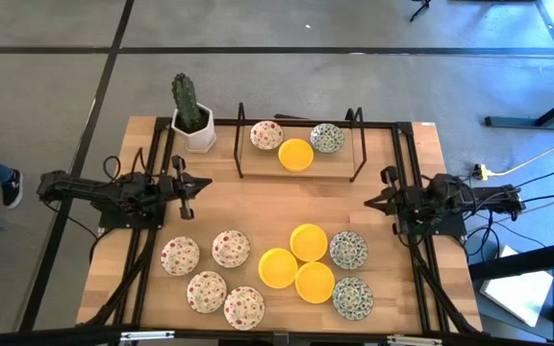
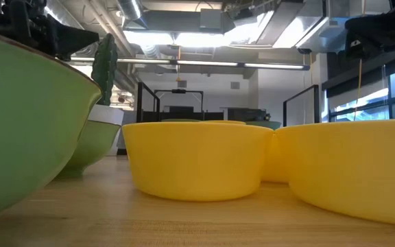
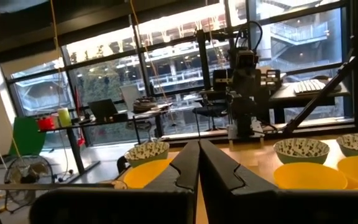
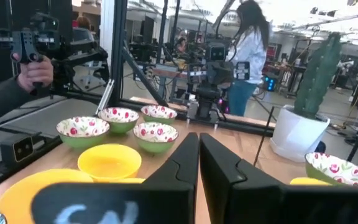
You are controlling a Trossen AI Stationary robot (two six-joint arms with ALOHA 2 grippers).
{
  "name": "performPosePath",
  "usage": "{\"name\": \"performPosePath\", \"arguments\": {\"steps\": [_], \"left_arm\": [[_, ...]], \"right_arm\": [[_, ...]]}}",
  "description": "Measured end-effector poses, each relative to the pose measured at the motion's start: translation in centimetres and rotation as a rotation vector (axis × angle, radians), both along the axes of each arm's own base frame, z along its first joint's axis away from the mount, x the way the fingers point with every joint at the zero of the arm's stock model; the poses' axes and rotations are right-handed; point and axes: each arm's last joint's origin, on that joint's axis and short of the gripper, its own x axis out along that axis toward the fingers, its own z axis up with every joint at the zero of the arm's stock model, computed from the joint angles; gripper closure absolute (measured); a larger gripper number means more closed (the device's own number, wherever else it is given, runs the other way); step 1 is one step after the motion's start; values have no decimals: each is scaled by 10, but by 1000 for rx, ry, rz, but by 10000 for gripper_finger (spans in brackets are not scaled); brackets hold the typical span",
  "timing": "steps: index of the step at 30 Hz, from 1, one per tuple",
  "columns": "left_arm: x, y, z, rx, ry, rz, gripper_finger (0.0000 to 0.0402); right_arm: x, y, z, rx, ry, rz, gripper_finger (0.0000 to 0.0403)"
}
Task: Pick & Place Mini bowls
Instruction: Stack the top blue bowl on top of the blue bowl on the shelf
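Meanwhile, both arms hang level above the bench with nothing in hand. The left claw [image 1: 188, 199] sits over the left edge, pointing inward; the right claw [image 1: 381, 200] mirrors it from the right edge. Each has its fingers pressed together, as the wrist views show, and neither touches a bowl.

Most of the mini bowls lie toward the near edge, between the two arms and nearer than both claws. Four red-speckled bowls [image 1: 212, 277] cluster toward the near left corner, closest to the left claw. Three yellow bowls [image 1: 298, 264] bunch at the middle of the near edge, with two green-patterned bowls [image 1: 350, 274] touching them on the right, closest to the right claw.

Three more bowls, one of each kind, sit on a black wire rack [image 1: 299, 175] at the far edge, beside a white pot with a cactus [image 1: 191, 120] near the far left corner. The rack looks like the place for the rest, with its yellow bowl [image 1: 295, 154] between a red-speckled and a green-patterned one.

Being round, the bowls offer no preferred axis; either claw must likely open first, then drop onto a rim.
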Motion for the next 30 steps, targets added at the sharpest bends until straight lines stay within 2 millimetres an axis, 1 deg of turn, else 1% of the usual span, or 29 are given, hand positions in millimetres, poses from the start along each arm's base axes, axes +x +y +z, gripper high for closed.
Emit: {"name": "performPosePath", "arguments": {"steps": [3, 6, 8, 11, 14, 16, 18, 20, 23, 25, 27, 30], "left_arm": [[0, -1, 1, 0, -12, -32, 395], [-2, -3, 8, 46, -83, -85, 398], [-4, -4, 15, 111, -150, -117, 398], [-8, -6, 24, 185, -252, -184, 396], [-12, -9, 32, 154, -357, -294, 397], [-13, -10, 33, 162, -375, -329, 399], [-13, -8, 35, 201, -363, -253, 399], [-11, -5, 38, 253, -318, -105, 398], [-8, 0, 41, 297, -236, 51, 398], [-7, 1, 44, 336, -201, 71, 399], [-4, 0, 47, 372, -184, 27, 399], [-2, -2, 47, 388, -175, -50, 398]], "right_arm": [[0, 2, 1, 0, -8, 60, 386], [-1, 4, 4, -20, -40, 127, 386], [-1, 4, 5, -10, -55, 131, 386], [-1, 4, 2, 12, -12, 135, 386], [0, 4, 1, 40, -2, 137, 386], [-1, 4, 4, 39, -32, 137, 386], [-1, 4, 6, 22, -59, 135, 386], [-1, 4, 8, -17, -83, 130, 386], [-1, 4, 4, -91, -55, 130, 392], [0, 4, 1, -128, -34, 126, 397], [0, 3, 2, -130, -44, 99, 398], [-1, 2, 8, -59, -90, 63, 397]]}}
